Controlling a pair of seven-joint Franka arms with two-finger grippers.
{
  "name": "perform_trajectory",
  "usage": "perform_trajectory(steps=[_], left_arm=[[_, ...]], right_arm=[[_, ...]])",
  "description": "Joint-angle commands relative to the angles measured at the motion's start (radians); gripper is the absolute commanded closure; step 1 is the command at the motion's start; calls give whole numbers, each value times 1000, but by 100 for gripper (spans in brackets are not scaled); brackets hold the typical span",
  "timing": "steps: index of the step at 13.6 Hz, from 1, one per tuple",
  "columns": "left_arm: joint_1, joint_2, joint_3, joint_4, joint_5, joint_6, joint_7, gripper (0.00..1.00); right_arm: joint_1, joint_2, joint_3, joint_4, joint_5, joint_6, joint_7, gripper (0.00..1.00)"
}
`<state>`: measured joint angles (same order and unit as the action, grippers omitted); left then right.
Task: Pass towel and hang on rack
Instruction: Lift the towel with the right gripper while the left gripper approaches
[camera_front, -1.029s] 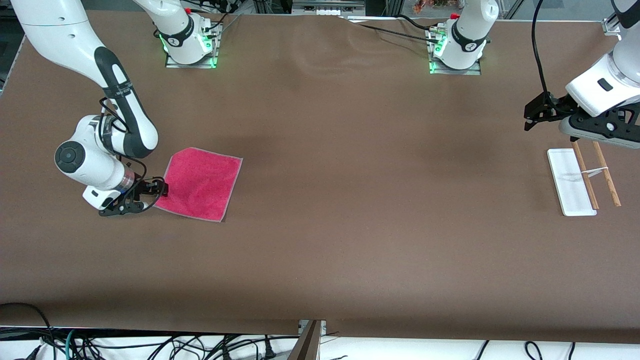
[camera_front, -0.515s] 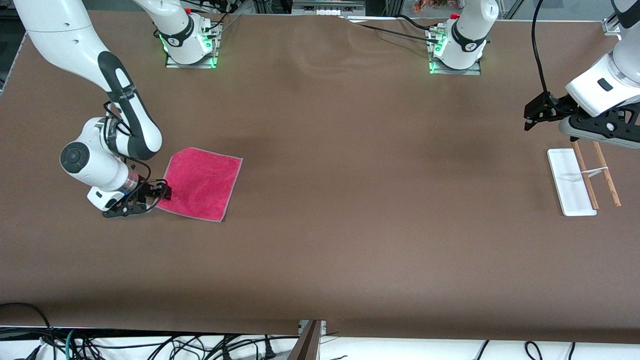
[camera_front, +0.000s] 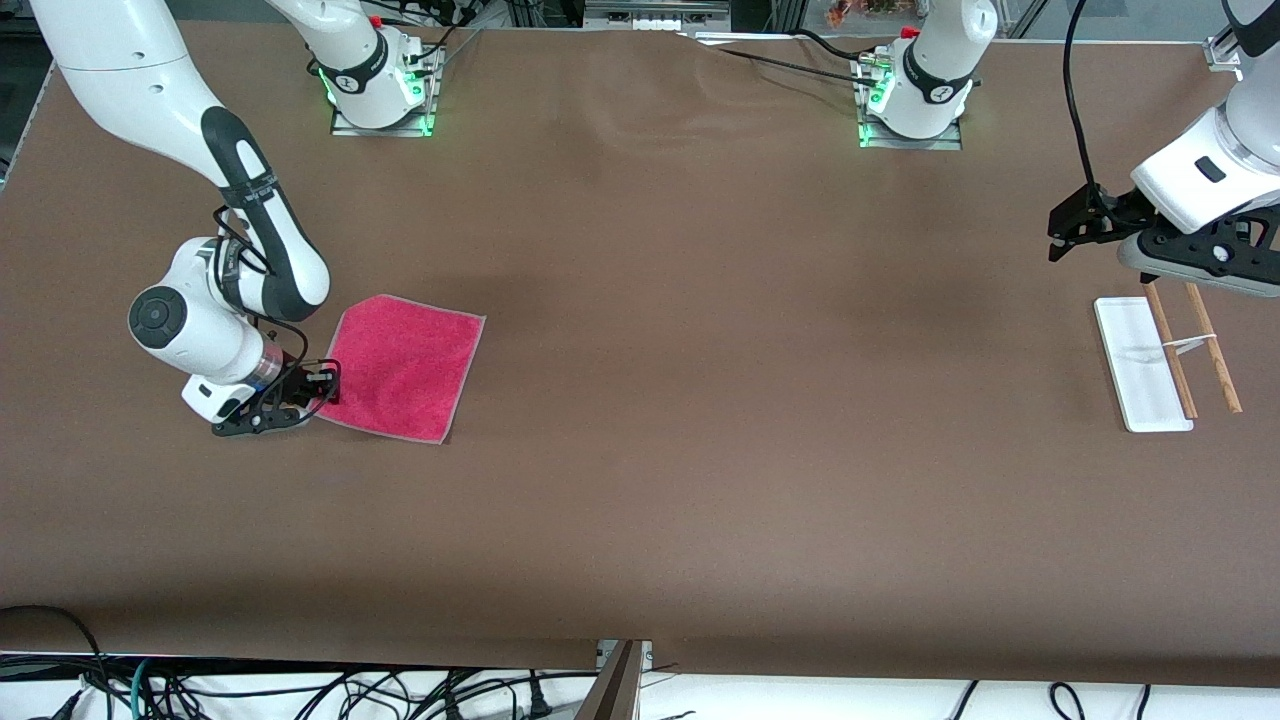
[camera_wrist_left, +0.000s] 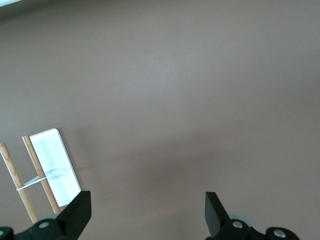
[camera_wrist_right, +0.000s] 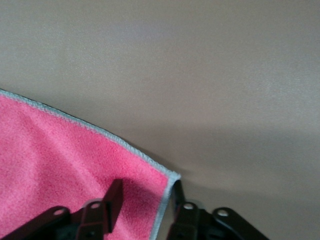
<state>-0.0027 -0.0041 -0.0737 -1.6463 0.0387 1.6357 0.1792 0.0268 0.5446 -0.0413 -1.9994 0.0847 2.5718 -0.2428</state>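
The pink-red towel (camera_front: 405, 365) lies flat on the brown table toward the right arm's end. My right gripper (camera_front: 322, 386) is low at the towel's corner. In the right wrist view its fingers are open a little and straddle that corner of the towel (camera_wrist_right: 60, 160): one finger (camera_wrist_right: 112, 200) is over the cloth, the other is just outside the grey edge. The rack (camera_front: 1140, 365), with its white base and two wooden rods (camera_front: 1215, 350), stands toward the left arm's end. My left gripper (camera_front: 1065, 235) hovers open and empty beside it. The rack also shows in the left wrist view (camera_wrist_left: 52, 165).
The two arm bases (camera_front: 380, 90) stand along the table's edge farthest from the front camera. Cables hang below the table's near edge (camera_front: 300, 690). Bare brown table (camera_front: 750, 400) lies between the towel and the rack.
My right arm has shifted slightly toward the towel, and its gripper has slid a little along the towel's edge toward the corner nearer the front camera. The left arm has not moved.
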Motion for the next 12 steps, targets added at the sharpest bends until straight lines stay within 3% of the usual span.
perform_trajectory(steps=[1, 5, 12], left_arm=[[3, -13, -3, -1, -19, -11, -9, 0], [1, -13, -12, -1, -19, -11, -9, 0], [3, -13, -20, -1, -17, -11, -9, 0]], right_arm=[[-2, 0, 9, 16, 21, 2, -13, 100], [2, -11, 30, 85, 21, -80, -15, 100], [38, -43, 78, 453, 15, -635, 140, 100]])
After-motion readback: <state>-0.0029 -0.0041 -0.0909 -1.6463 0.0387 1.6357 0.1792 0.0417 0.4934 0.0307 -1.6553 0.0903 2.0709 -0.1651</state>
